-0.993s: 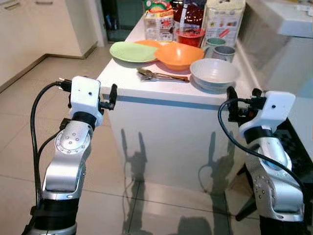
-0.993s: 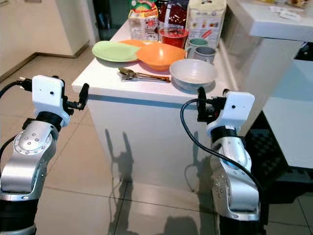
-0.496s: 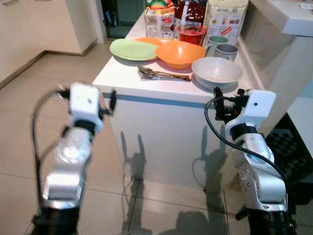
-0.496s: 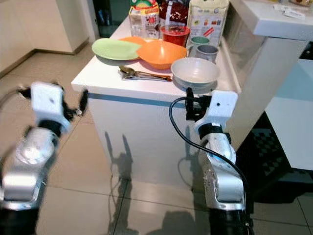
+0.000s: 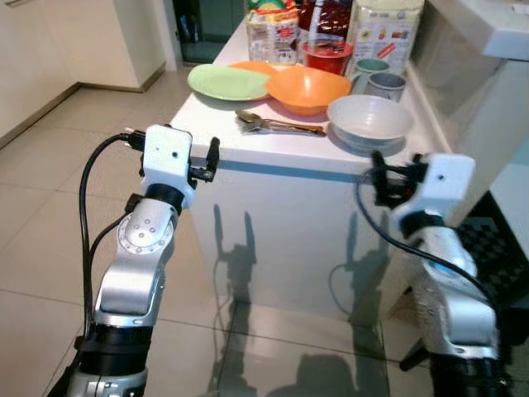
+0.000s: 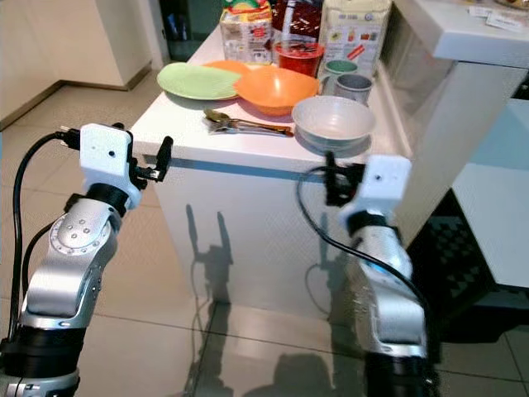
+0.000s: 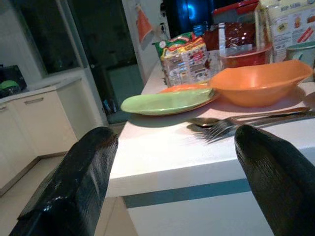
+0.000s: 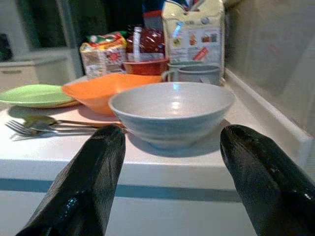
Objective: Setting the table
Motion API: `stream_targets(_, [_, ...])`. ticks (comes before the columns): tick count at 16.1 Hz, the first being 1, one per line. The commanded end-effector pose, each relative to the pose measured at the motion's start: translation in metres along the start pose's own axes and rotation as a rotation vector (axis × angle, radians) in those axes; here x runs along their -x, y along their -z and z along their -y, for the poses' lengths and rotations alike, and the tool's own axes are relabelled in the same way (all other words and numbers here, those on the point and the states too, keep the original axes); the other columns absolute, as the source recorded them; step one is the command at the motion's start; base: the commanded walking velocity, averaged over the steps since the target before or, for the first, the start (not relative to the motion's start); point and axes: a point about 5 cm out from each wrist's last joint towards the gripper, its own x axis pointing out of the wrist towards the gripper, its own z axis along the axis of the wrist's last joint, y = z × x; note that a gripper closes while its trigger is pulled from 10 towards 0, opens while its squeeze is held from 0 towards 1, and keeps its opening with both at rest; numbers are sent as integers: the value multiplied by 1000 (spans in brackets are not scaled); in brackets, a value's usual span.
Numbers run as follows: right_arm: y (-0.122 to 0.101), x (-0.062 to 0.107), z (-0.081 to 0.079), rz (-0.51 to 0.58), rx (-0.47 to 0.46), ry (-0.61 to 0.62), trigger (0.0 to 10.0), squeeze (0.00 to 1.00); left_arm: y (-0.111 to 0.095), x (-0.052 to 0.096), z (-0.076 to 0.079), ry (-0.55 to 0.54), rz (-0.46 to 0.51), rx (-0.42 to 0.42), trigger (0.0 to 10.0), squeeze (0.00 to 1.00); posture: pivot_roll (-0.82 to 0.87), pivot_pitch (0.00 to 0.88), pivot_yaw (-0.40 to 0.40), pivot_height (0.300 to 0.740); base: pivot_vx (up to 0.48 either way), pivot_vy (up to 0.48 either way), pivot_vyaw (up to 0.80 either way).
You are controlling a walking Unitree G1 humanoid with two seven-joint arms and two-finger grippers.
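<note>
In the left eye view, the white counter carries a green plate, an orange bowl, a grey bowl and cutlery. The left gripper and the right gripper hang just before its front edge. In the left wrist view, the black fingers stand wide apart and hold nothing, facing a fork. In the right wrist view, the fingers are also spread and empty, with the grey bowl between them, further back.
</note>
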Motion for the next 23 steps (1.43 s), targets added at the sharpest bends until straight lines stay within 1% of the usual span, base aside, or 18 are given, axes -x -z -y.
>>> stream_targets(1, [-1, 2, 1, -4, -25, 4, 10000, 0, -5, 1, -2, -1, 10, -6, 10000, 0, 11, 0, 10, 740, 0, 476, -456])
stream_targets(3, [-4, 4, -3, 4, -8, -14, 10000, 0, 2, 3, -9, -17, -11, 4, 10000, 0, -17, 0, 22, 740, 0, 476, -531])
stream_targets(4, [-5, 4, 0, 3, -12, -2, 10000, 0, 6, 2, -9, -22, -22, -2, 10000, 0, -15, 1, 20, 740, 0, 476, -538])
stream_targets(6, [-3, 6, 1, -8, -14, 0, 10000, 0, 5, 4, -11, -27, -22, 3, 10000, 0, -13, 0, 11, 740, 0, 476, -541])
stream_targets(7, [0, 4, -1, -22, -23, -3, 10000, 0, 6, 2, -14, -36, -28, -5, 10000, 0, -3, 7, 6, 740, 0, 476, -544])
stream_targets(10, [0, 4, -5, -27, -38, -17, 10000, 0, 1, 1, -16, -39, -19, -13, 10000, 0, 19, 8, -1, 740, 0, 476, -542])
stream_targets(13, [3, 2, -10, -35, -44, -28, 10000, 0, 2, 4, -20, -44, -24, -23, 10000, 0, 35, 13, 2, 740, 0, 476, -540])
stream_targets(16, [4, 2, -10, -36, -48, -28, 10000, 0, 1, 4, -22, -37, -25, -33, 10000, 0, 43, 13, 11, 740, 0, 476, -525])
stream_targets(17, [3, 3, -11, -32, -47, -43, 10000, 0, 1, 5, -22, -36, -25, -22, 10000, 0, 42, 13, 11, 740, 0, 0, 0])
stream_targets(18, [2, 3, -13, -30, -36, -72, 10000, 0, 0, 6, -22, -38, -23, -40, 10000, 0, 42, 13, 7, 740, 0, 0, 0])
stream_targets(20, [-1, 1, -14, -25, -29, -93, 10000, 0, 2, 10, -16, -29, -18, -54, 10000, 0, 44, 10, -5, 740, 0, -480, 0])
stream_targets(21, [-2, -1, -14, -19, -31, -97, 10000, 0, 2, 11, -14, -36, -19, -40, 10000, 0, 45, 9, -10, 740, 0, -480, 0])
stream_targets(22, [-3, -2, -14, -17, -29, -100, 10000, 0, 2, 11, -13, -41, -21, -30, 10000, 0, 46, 9, -12, 740, 0, 0, 0])
stream_targets(23, [-4, -3, -15, -13, -25, -105, 10000, 0, 2, 12, -12, -48, -26, 13, 10000, 0, 47, 8, -14, 740, 0, 0, 0])
